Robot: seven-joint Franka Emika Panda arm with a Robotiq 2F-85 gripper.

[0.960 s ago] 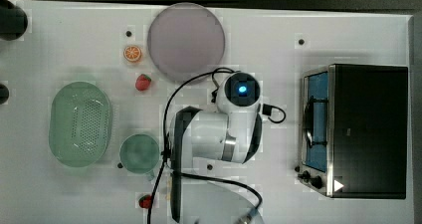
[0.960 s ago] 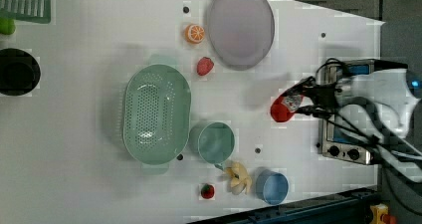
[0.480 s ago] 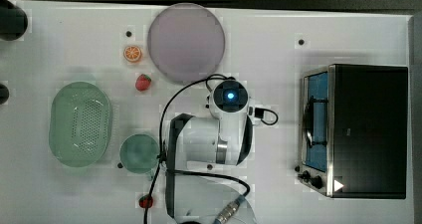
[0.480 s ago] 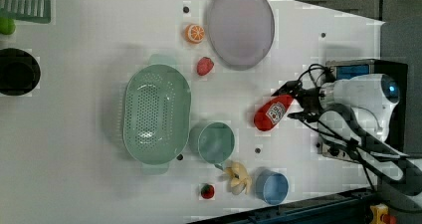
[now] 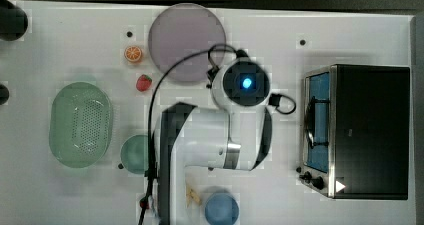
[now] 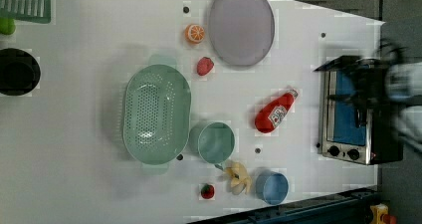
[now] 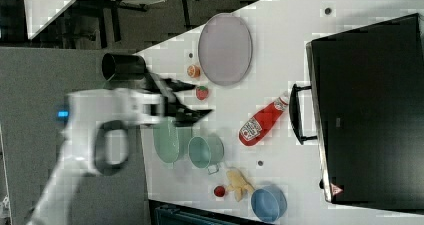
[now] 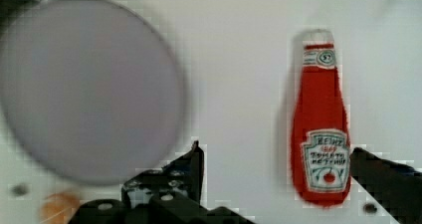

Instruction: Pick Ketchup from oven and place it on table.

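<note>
- The gripper (image 8: 276, 176) has its jaws spread wide, holding nothing.
- In the right view, its fingers (image 7: 192, 114) point toward 3 o'clock.

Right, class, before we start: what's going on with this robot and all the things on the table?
A single robot arm has been moving a ketchup bottle from the oven onto the table. The bottle now lies on its side on the white tabletop, between the lilac plate and the oven, cap pointing toward the oven. The gripper is open and holds nothing; in the wrist view the bottle lies below, between its fingers. A green colander, cups and toy fruit sit nearby, untouched.
</note>
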